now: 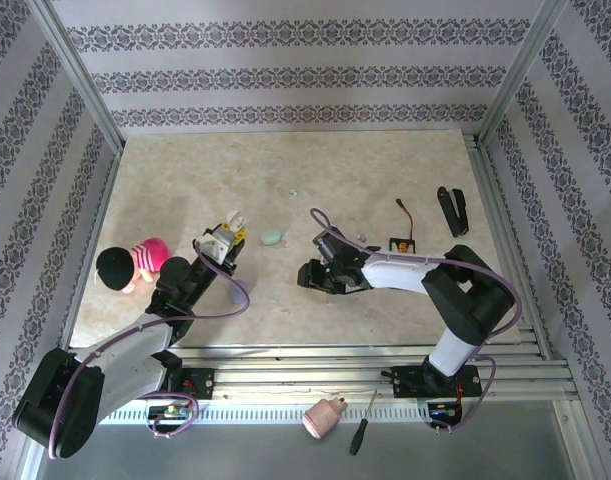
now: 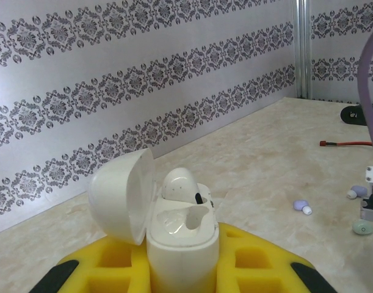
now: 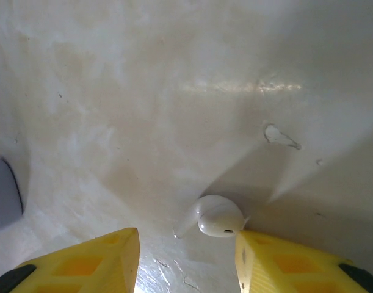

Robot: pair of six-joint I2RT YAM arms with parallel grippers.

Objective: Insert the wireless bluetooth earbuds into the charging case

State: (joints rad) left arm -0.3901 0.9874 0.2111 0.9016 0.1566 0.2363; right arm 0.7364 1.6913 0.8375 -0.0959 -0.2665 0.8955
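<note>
Earbud (image 2: pixel 177 183) in glossy white plastic sat in the open white pebble-shaped case (image 2: pixel 183 238) pinched by the left gripper (image 1: pixel 230 230), its twin (image 3: pixel 218 217) lay on the table (image 3: pixel 143 91) between the right gripper's (image 3: pixel 186 238) spread jaws, so halfway-ish

White case (image 2: pixel 183 253), white earbud (image 3: pixel 220 217), damask-striped wallpaper (image 2: pixel 113 91)

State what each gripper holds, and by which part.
Left gripper: the open case, clamped by its lower body. Right gripper: nothing; its open jaws straddle a white earbud on the table.
</note>
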